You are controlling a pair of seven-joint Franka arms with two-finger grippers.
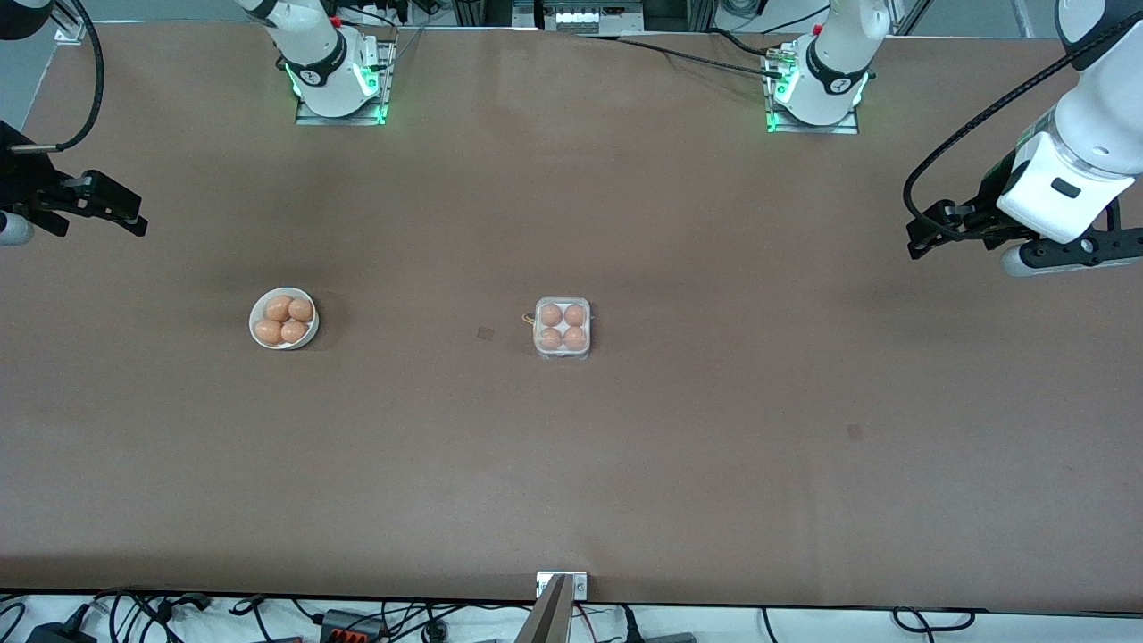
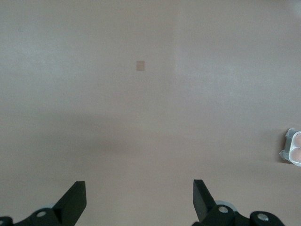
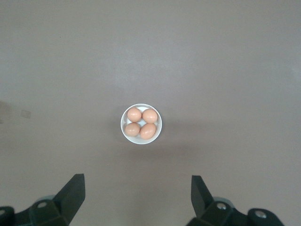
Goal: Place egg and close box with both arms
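Box (image 1: 562, 328): sits mid-table, four brown eggs in it, one per cell; the lid looks to be down over them, though clear plastic makes that hard to confirm; only its edge shows in the left wrist view (image 2: 294, 148)
Bowl (image 1: 284, 318): white, round, well apart from the box toward the right arm's end of the table, about level with it; holds four brown eggs (image 3: 141, 122)
Left gripper (image 1: 929, 234): up in the air over bare table, well apart from the box at the left arm's end; fingers spread wide, holding nothing (image 2: 139, 200)
Right gripper (image 1: 116, 207): up in the air well apart from the box at the right arm's end, near the bowl; fingers spread wide and empty, with the bowl centred below its camera (image 3: 138, 197)
Arms: both wait, pulled well clear of the box
Table (image 1: 571, 464): brown, with a small darker mark beside the box toward the bowl
Done, as I judge: every cell is filled, so egg placing seems complete; the lid appears shut
Left to do: probably nothing, unless the lid is only resting and needs pressing to latch, which cannot be told from here
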